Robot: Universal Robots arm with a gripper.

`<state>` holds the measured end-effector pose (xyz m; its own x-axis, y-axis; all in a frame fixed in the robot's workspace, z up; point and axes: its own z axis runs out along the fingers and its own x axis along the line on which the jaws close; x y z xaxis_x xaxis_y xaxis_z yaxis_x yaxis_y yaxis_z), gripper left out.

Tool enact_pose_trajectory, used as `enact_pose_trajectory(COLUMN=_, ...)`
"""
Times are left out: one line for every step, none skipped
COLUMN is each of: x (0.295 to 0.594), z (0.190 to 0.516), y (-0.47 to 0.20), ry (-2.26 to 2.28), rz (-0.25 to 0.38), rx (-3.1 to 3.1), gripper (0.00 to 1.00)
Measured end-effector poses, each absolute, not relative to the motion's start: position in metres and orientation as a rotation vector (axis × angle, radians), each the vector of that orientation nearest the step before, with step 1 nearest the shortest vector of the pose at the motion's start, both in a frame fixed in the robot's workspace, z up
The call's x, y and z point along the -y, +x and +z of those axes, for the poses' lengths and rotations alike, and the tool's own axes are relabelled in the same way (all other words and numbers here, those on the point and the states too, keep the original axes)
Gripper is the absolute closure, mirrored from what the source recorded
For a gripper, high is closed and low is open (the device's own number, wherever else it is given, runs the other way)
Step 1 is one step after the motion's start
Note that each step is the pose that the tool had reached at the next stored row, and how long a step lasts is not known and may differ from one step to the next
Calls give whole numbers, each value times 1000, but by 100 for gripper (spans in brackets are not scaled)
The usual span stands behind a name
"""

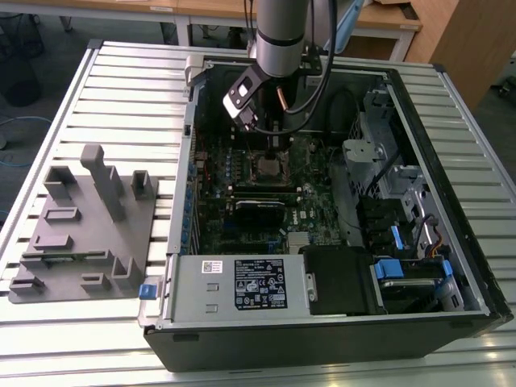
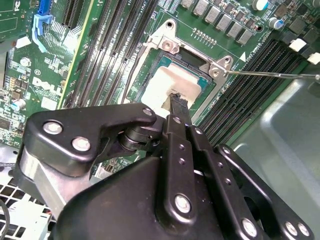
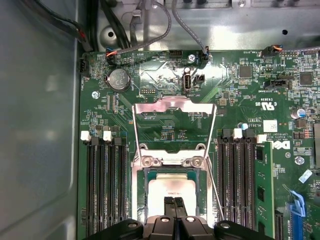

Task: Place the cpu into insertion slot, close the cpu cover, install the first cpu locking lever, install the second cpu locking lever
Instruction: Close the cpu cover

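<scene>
Cpu: the small flat square cpu with a pale silver-grey metal face [image 3: 175, 186] lies inside the square, silver-rimmed insertion slot [image 3: 140, 195] on the green motherboard [image 3: 235, 100].
Jaws: those of the black gripper [image 3: 175, 204] are together with nothing between them. Their tips are over the chip's face near one edge; whether they touch it cannot be told.
Cover: the thin silver window-frame cpu cover [image 3: 175, 106] stands open, swung back from its hinge and clear of the chip.
Lever: a thin silver wire locking lever [image 2: 270, 74] is unlatched and runs out past the slot's corner.
Doing it well: the chip should probably sit level and square within the rim on all four sides. Any push looks best kept light and straight down, since sideways drag could skew it on the contacts.
Edges: long black memory slots [image 3: 102, 190] flank the socket on both sides. The lever wire runs just beside the jaws.
Room: in the exterior view the space above the socket is taken up by the robot's arm and gripper. The metal drive cage [image 1: 367, 153] sits well apart toward the exterior view's right.
Table: a slatted aluminium table [image 1: 105, 97] carries the open black computer case [image 1: 322, 343].
</scene>
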<state>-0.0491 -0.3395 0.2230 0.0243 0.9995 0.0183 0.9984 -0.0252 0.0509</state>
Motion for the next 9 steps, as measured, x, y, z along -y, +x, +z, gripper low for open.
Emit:
enact_pose_trajectory(x=340, z=224, y=-49, ry=2231, rz=76, rx=-2177, gripper=90)
enact_pose_trajectory(x=339, z=225, y=-49, ry=2231, rz=76, rx=-2177, gripper=90)
enact_pose_trajectory(x=339, z=227, y=-49, ry=2231, rz=76, rx=-2177, gripper=90)
enact_pose_trajectory(x=339, z=228, y=-49, ry=2231, rz=76, rx=-2177, gripper=90)
enact_pose_trajectory(x=339, z=229, y=-49, ry=2231, rz=76, rx=-2177, gripper=90)
enact_pose_trajectory(x=340, z=231, y=-49, ry=2231, rz=76, rx=-2177, gripper=90)
enact_pose_trajectory(x=339, z=232, y=-49, ry=2231, rz=76, rx=-2177, gripper=90)
enact_pose_trajectory(x=339, z=234, y=-49, ry=2231, rz=76, rx=-2177, gripper=90)
enact_pose_trajectory(x=339, z=235, y=-49, ry=2231, rz=76, rx=-2177, gripper=90)
